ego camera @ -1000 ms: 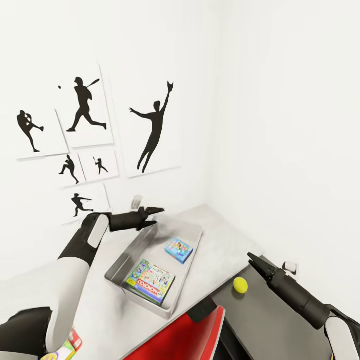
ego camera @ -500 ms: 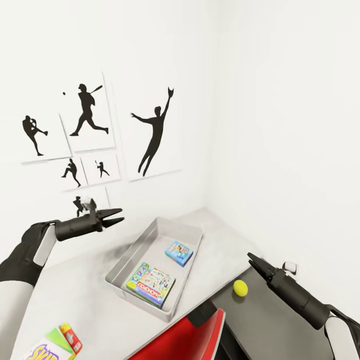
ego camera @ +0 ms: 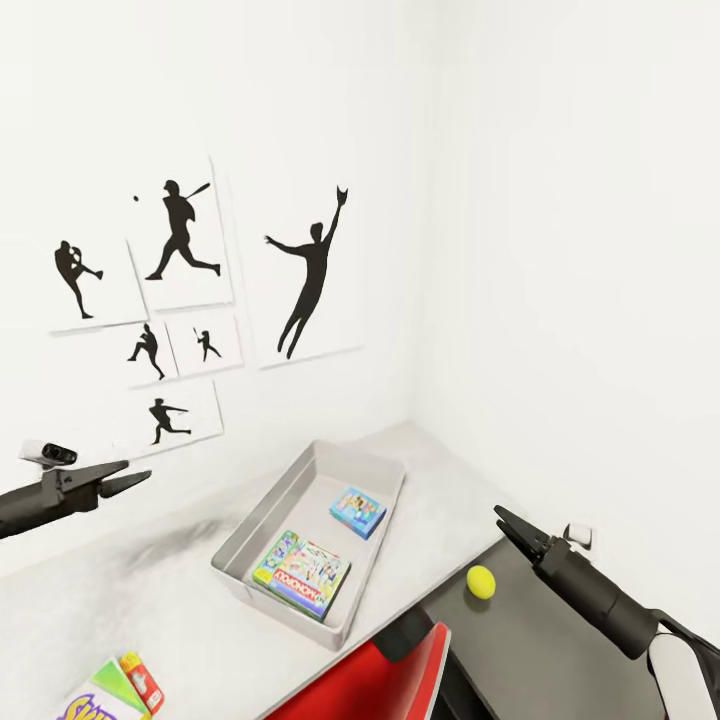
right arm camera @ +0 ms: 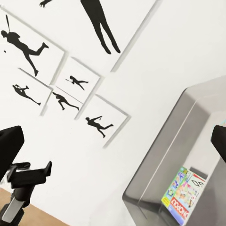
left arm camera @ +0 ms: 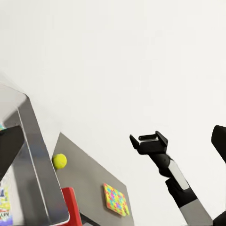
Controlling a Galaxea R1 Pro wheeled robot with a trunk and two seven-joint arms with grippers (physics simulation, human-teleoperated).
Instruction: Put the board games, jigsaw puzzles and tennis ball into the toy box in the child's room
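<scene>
The shallow grey metal toy box (ego camera: 262,512) sits on the pale desk (ego camera: 190,600) with two colourful flat game boxes (ego camera: 302,572) inside. The small yellow tennis ball (ego camera: 481,581) lies on the darker desk surface (ego camera: 520,640), just beside the right pincer (ego camera: 503,520), whose fingers look spread apart, though the angle is poor. The left pincer (ego camera: 125,478) hangs spread and empty, well apart from the box. A pincer reaching in could nudge the ball and send it rolling off the edge.
</scene>
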